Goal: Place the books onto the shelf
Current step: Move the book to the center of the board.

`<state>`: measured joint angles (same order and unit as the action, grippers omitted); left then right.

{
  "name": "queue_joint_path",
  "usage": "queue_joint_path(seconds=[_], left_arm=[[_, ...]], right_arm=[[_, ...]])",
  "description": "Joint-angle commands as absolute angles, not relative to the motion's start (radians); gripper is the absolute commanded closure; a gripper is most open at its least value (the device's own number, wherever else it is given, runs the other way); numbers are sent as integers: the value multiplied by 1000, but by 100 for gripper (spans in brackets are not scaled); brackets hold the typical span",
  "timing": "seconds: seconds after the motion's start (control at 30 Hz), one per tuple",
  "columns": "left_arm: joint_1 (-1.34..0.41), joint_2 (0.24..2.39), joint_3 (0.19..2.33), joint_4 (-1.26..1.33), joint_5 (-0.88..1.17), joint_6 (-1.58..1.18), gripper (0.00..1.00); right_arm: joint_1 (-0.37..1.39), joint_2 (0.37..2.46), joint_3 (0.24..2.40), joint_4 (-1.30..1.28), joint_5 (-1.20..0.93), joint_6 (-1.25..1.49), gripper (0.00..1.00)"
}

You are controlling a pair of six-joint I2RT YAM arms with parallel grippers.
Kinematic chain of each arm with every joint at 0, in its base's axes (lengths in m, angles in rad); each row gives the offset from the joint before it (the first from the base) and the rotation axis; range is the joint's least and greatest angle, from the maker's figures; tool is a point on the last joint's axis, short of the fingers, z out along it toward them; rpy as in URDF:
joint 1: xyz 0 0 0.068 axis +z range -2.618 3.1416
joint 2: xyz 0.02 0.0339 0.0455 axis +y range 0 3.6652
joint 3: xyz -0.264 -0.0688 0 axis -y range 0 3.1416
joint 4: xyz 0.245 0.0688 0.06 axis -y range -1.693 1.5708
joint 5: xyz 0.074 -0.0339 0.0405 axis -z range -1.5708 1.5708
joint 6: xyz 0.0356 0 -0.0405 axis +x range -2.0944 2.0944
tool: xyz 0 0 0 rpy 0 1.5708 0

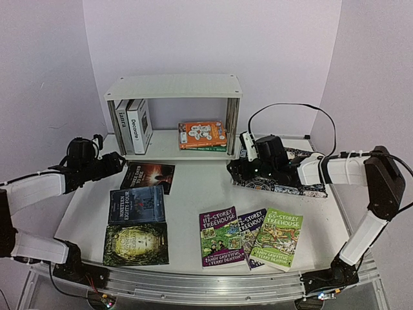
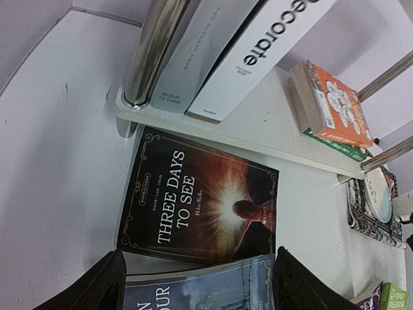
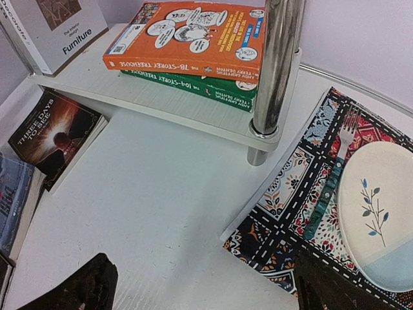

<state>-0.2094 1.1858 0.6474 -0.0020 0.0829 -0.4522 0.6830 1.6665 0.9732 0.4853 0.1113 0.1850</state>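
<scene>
Six books are left on the table (image 1: pixel 193 194) before the shelf (image 1: pixel 173 86): three Treehouse paperbacks (image 1: pixel 250 237), three dark ones (image 1: pixel 139 216). Left gripper (image 1: pixel 119 163) and right gripper (image 1: pixel 235 169) are held wide, empty, near the shelf. Four are shelved: white pair (image 1: pixel 134 126) upright, orange-green stack (image 1: pixel 202 135) flat.

On the far white shelf with chrome posts (image 1: pixel 173 86), two white hardbacks (image 1: pixel 134 126) stand at the left and the orange and green paperbacks (image 1: pixel 202 135) lie stacked at the right. Three dark books (image 1: pixel 137 204) and three colourful paperbacks (image 1: pixel 221 236) lie flat nearer.
</scene>
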Motion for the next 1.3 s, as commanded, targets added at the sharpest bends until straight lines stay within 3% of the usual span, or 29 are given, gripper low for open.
queue_joint_path(seconds=[0.0,0.17,0.5,0.97,1.27], left_arm=[[-170,1335,683,96,152,-500,20],[-165,1493,765,101,165,-485,12],[-145,1658,887,71,104,-420,16],[-145,1785,955,28,193,-383,16],[-146,1819,940,28,302,-370,19]], right_arm=[[681,1639,956,476,91,206,4],[681,1640,951,466,26,278,5],[714,1752,996,420,-77,548,14],[928,1877,1144,398,153,740,9],[936,1778,1032,492,222,703,8]])
